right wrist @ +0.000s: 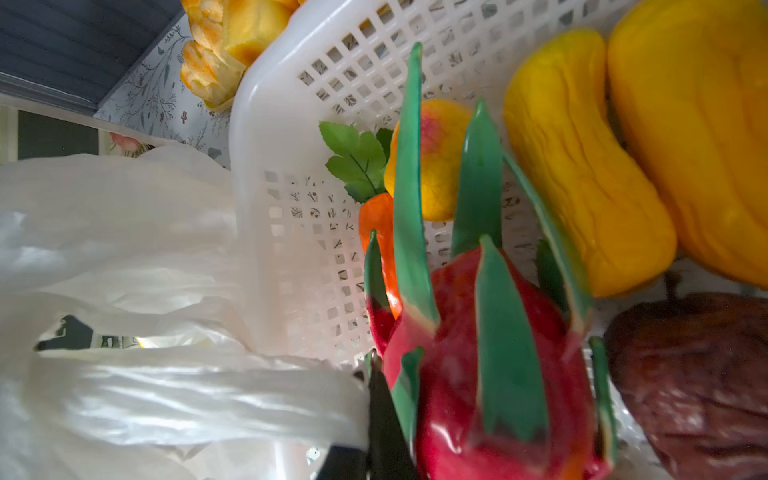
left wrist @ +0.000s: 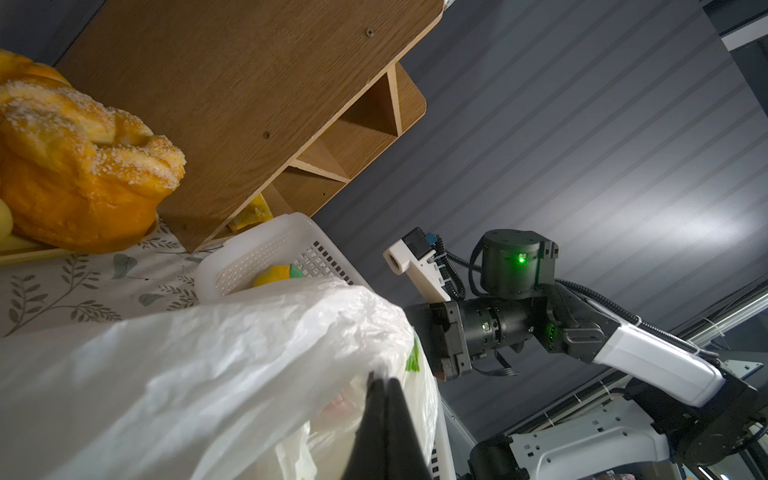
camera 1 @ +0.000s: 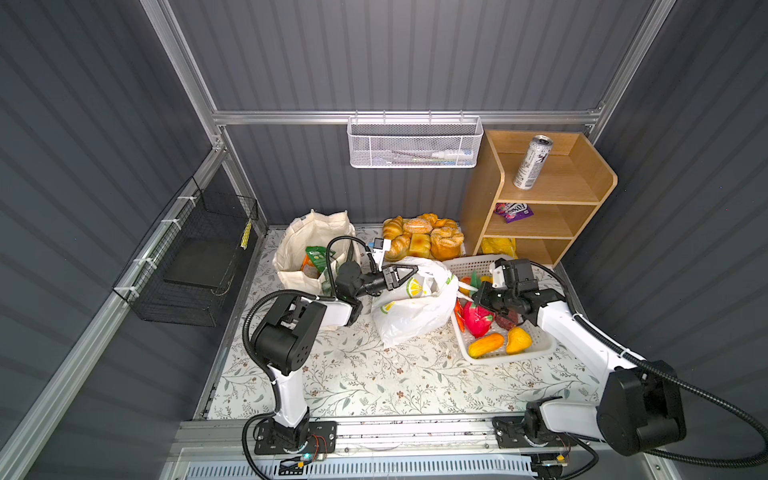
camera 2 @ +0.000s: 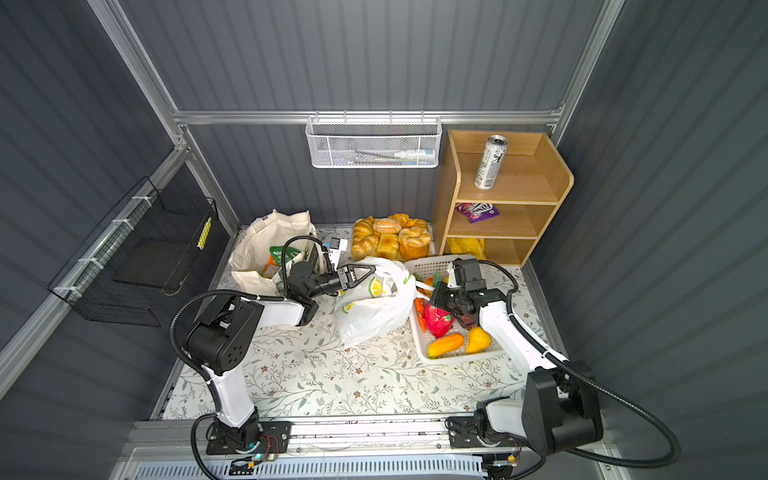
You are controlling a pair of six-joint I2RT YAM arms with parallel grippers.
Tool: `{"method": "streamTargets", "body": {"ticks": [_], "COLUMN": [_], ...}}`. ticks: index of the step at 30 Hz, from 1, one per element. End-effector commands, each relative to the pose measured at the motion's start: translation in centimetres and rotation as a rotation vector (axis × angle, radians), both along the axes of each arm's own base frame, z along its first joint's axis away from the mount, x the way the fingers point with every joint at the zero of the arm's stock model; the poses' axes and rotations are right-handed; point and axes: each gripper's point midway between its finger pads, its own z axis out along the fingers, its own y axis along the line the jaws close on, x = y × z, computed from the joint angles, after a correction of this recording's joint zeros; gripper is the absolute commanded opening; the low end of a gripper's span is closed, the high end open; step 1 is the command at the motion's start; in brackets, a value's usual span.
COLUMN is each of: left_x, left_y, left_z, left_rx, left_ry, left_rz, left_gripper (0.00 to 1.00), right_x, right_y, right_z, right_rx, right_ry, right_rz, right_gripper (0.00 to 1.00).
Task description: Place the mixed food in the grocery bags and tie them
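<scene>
Plastic bag (camera 1: pixel 415 307) (white, lemon-slice print) sat mid-table, mouth up, against the white basket (camera 1: pixel 536 353) at 3 o'clock.

Both arms were at it:
- Left gripper (camera 1: pixel 412 270) was shut but empty over the 11 o'clock edge of the mouth. The left wrist view showed its fingers (left wrist: pixel 390 424) pinched together in front of the plastic.
- Right gripper (camera 1: pixel 475 296) was clamped on a handle loop (right wrist: pixel 187 399) at the bag's 3 o'clock side. The loop was drawn taut over the basket rim, just beside the dragon fruit (camera 1: pixel 478 319).

My read: the tie step on this bag was in hand, with no knot yet. The next move would call for lifting the loop clear of the rim and the fruit's leaves. Then bring both ends together over the mouth and cross them, with one gripper re-gripping through. The film looked thin, so keep tension low.

Packing looked unfinished:
- Drink can (camera 1: pixel 533 162) stood upright on the top level of the wooden shelf (camera 1: pixel 478 195) at 1 o'clock.
- Purple packet (camera 1: pixel 513 211) lay on the middle level and yellow packet (camera 1: pixel 496 246) on the bottom.
- Canvas tote (camera 1: pixel 291 266) at 10 o'clock was open and untied, with a green packet (camera 1: pixel 318 254) and an orange packet (camera 1: pixel 307 264) inside.
- I couldn't spot the eggplant.

Writing:
- The can had black print on silver, unreadable.
- The purple packet had white lettering and the green packet a white logo, both too small to read.
- The green marks on the bag near the held loop were not legible.
</scene>
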Motion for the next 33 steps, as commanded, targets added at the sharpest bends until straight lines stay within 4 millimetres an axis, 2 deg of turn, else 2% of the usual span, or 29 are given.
{"method": "streamTargets", "body": {"ticks": [1,4,7,9,11,16,19,21,25,28,30,33], "left_x": [1.2,2.6,4.0,4.5,4.8,5.5,5.5,4.8,2.3,0.3,-0.6,-1.4], "left_y": [2.1,4.8,8.6,10.4,11.5,13.1,12.4,10.8,7.3,5.6,5.4,5.4], "left_z": [1.9,2.9,4.3,5.0,5.3,5.1,5.4,6.3,6.1,4.3,2.9,0.5], "left_rx": [-0.009,0.004,0.047,0.072,0.098,0.124,0.135,0.143,0.243,0.29,0.303,0.311], "left_ry": [-0.07,-0.087,-0.107,-0.115,-0.118,-0.097,-0.106,-0.139,-0.168,-0.139,-0.112,-0.062], "left_rz": [0.108,0.27,0.433,0.493,0.522,0.582,0.54,0.454,0.33,0.285,0.283,0.284], "left_gripper": [0.0,0.0,0.0,0.0,0.0,0.0,0.0,0.15,0.28,0.38,0.4,0.49], "right_x": [0.4,0.9,1.2,1.5,1.8,3.0,3.5,3.4,2.9,2.5,2.4,2.3], "right_y": [-0.5,-1.6,-4.8,-6.2,-6.4,-4.2,-2.2,-0.3,1.3,1.4,1.3,1.5], "right_z": [0.5,2.0,2.1,2.1,2.7,5.6,7.7,8.4,7.8,6.6,5.7,4.4], "right_rx": [-0.001,-0.009,0.013,0.048,0.06,0.13,0.129,0.163,0.143,0.138,0.133,0.132], "right_ry": [-0.007,-0.042,-0.044,-0.054,-0.069,-0.123,-0.156,-0.149,-0.132,-0.116,-0.1,-0.074], "right_rz": [-0.033,-0.078,-0.206,-0.261,-0.26,-0.183,-0.118,-0.039,0.024,0.024,0.024,0.032], "right_gripper": [0.0,0.0,0.0,0.0,0.0,0.0,0.0,0.0,0.0,0.0,0.0,0.0]}}
